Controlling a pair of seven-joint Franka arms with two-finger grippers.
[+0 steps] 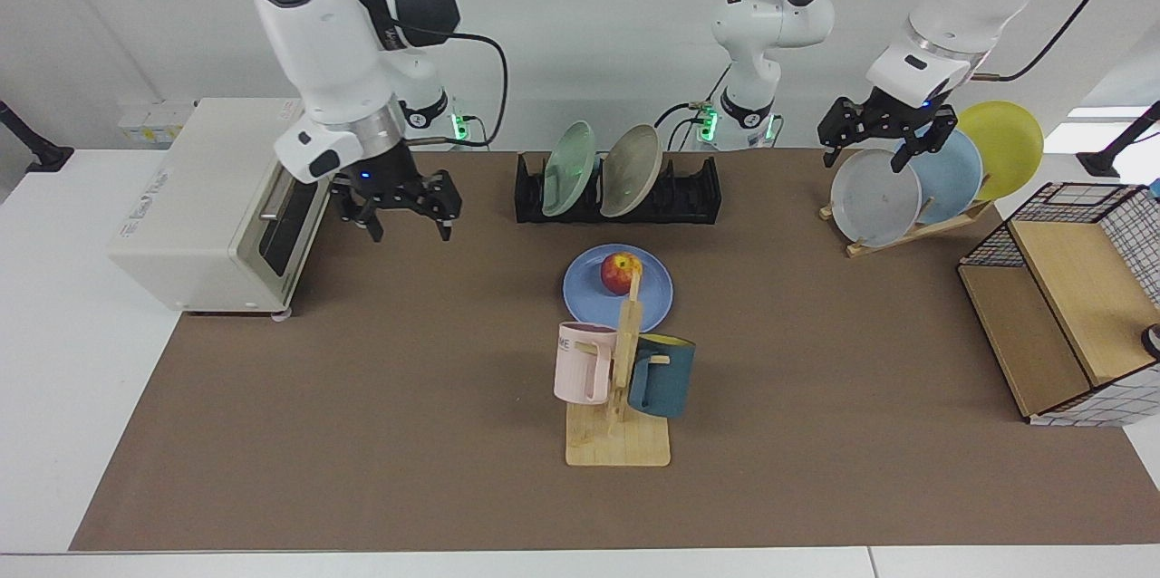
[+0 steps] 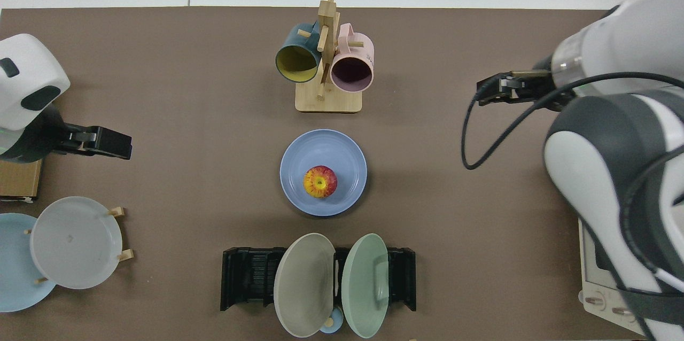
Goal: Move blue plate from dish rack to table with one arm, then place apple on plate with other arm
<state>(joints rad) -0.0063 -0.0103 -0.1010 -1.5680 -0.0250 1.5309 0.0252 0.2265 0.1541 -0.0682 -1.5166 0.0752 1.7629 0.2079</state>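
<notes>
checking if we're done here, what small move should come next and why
Probably none beyond parking the arms: the apple sits on the blue plate on the table. The right pincer, open, is by the toaster oven; the left pincer, open, waits high over the table beside the wooden rack's plates.

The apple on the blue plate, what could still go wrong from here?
1. The small red-and-yellow apple sits loose on the round periwinkle-blue plate; a knock could roll it off.
2. The wooden mug stand stands just beside the plate, so an arm coming back could catch it.
3. The right gripper, open, hangs near the cream toaster oven; a careless swing might hit it. The left gripper waits, open, high over the table, to the side of the grey plate.
</notes>
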